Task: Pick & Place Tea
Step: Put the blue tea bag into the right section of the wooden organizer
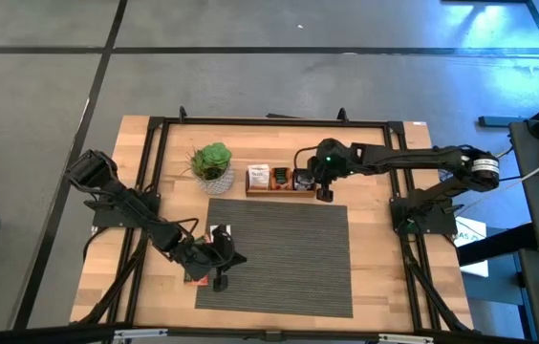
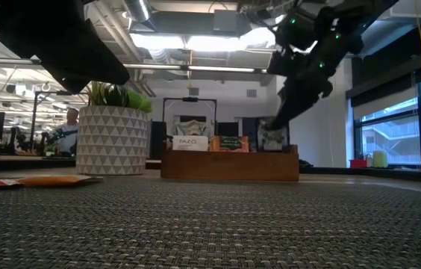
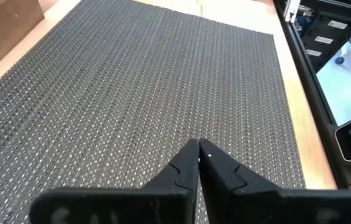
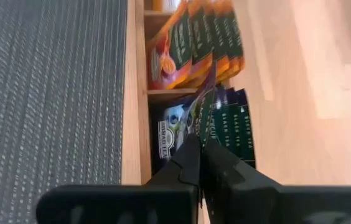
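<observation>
The brown wooden tray sits past the mat's far edge, with white, orange and dark tea sachets standing in its compartments. My right gripper hangs over the tray's right compartment, shut on a dark sachet. My left gripper is shut and empty, low over the mat's left side. Near it, a white sachet and an orange-red sachet lie flat at the mat's left edge; the orange one also shows in the low view. My right gripper pinches a dark sachet between its two fingers, at the sachet's upper edge, coming from above and pointing down. The sachet stands edge-on among the other dark sachets in the tray's right compartment; whether its lower edge rests there I cannot tell.
A green plant in a white patterned pot stands left of the tray. The dark woven mat covers the table's middle, with bare room on its right half. A black frame runs around the table's edges.
</observation>
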